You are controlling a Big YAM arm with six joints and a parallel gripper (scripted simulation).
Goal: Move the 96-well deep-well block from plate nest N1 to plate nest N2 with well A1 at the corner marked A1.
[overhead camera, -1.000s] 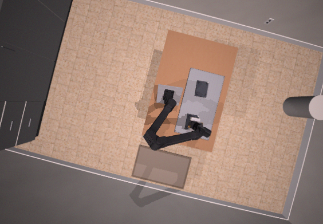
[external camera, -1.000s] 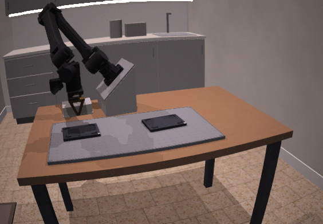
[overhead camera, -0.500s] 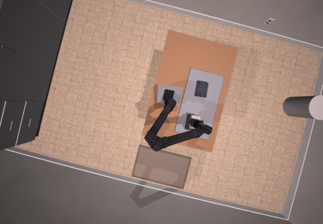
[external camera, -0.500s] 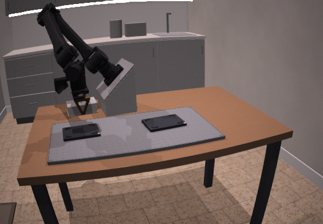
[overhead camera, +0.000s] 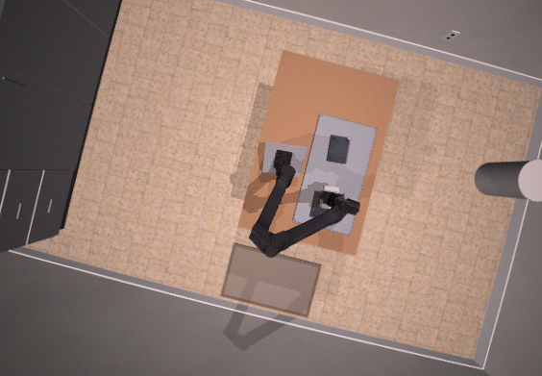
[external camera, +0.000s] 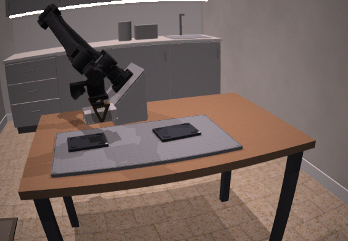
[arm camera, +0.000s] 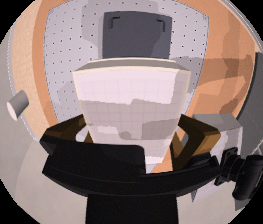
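Note:
The white deep-well block (external camera: pixel 99 114) hangs level between the fingers of my gripper (external camera: pixel 100 112), lifted above the left dark nest N1 (external camera: pixel 87 142). N1 is empty on the grey plate. Nest N2 (external camera: pixel 176 131) lies empty to the right on the same plate. From above, my gripper (overhead camera: pixel 330 197) holds the block (overhead camera: pixel 332 189) over N1, and N2 (overhead camera: pixel 338 148) lies further along the plate. In the wrist view the block (arm camera: pixel 131 110) fills the middle between my fingers, and a dark empty nest (arm camera: pixel 136 34) shows beyond it; I cannot tell which nest.
The grey perforated plate (external camera: pixel 142 144) lies on the wooden table (external camera: pixel 247 124). The arm's base stand with its slanted grey panel (external camera: pixel 131 93) rises behind the plate. Cabinets and a counter stand along the back wall.

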